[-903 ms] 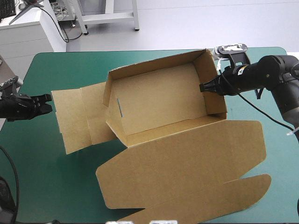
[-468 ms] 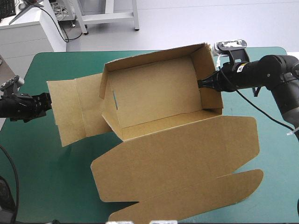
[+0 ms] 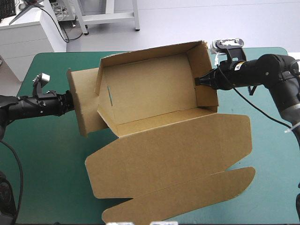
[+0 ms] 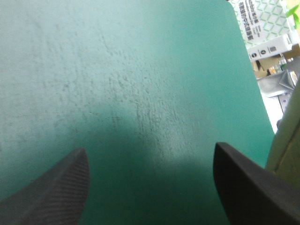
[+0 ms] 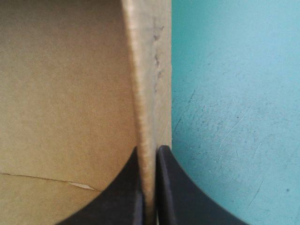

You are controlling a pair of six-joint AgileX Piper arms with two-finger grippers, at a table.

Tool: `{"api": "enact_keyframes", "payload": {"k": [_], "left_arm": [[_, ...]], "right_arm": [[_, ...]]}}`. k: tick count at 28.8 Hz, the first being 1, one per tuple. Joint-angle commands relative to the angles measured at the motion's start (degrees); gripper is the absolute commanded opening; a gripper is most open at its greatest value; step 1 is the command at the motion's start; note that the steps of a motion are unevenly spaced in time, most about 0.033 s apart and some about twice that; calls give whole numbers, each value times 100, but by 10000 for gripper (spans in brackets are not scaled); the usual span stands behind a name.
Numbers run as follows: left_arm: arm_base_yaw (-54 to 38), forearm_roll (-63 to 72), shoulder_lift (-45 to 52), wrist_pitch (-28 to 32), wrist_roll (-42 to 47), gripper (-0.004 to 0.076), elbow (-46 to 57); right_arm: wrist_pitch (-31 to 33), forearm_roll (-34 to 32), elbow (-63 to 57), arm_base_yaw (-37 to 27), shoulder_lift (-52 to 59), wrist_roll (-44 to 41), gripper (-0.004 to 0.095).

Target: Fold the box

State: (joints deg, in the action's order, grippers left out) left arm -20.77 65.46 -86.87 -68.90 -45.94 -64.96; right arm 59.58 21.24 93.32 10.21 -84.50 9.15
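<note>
The brown box [image 3: 154, 93] stands mid-table as an open tray with its walls raised. Its lid [image 3: 173, 154] lies flat toward the front edge. My right gripper [image 3: 198, 81] is shut on the top edge of the box's right wall; in the right wrist view that wall [image 5: 150, 70] runs up from between the black fingers of the right gripper [image 5: 150, 187]. My left gripper [image 3: 69, 102] is at the outer face of the box's left flap [image 3: 82, 105], which stands tilted up. In the left wrist view the left gripper [image 4: 150, 187] is open over teal-green cover, with brown board [image 4: 287, 145] beside one finger.
The lid's long tuck flap [image 3: 187, 197] reaches close to the table's front edge. Bare teal-green cover [image 3: 42, 164] lies at the front left and along the right side [image 3: 272, 164].
My left gripper has opened and moved right up to the left flap, which rose from lying flat to tilted. The box and my right gripper shifted slightly left.
</note>
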Motion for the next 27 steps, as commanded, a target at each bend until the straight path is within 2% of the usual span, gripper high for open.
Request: {"api": "enact_keyframes", "payload": {"k": [1,6,16,27], "left_arm": [[290,537,226,-429,-231,529,-121],[630,1396,248,-569,-673,529,-145],[976,1712,564,-569,-842,529,-193],[1814,1819,790,-557,-820,529,-447]], "right_arm": [[-533,181,219,-62,83,-20,-19],[-544,154,219,-250,-55,-20,-19],[-625,-86,219,-370,-86,-20,-19],[-618,-64,219,-370,-86,-62,-17]]}}
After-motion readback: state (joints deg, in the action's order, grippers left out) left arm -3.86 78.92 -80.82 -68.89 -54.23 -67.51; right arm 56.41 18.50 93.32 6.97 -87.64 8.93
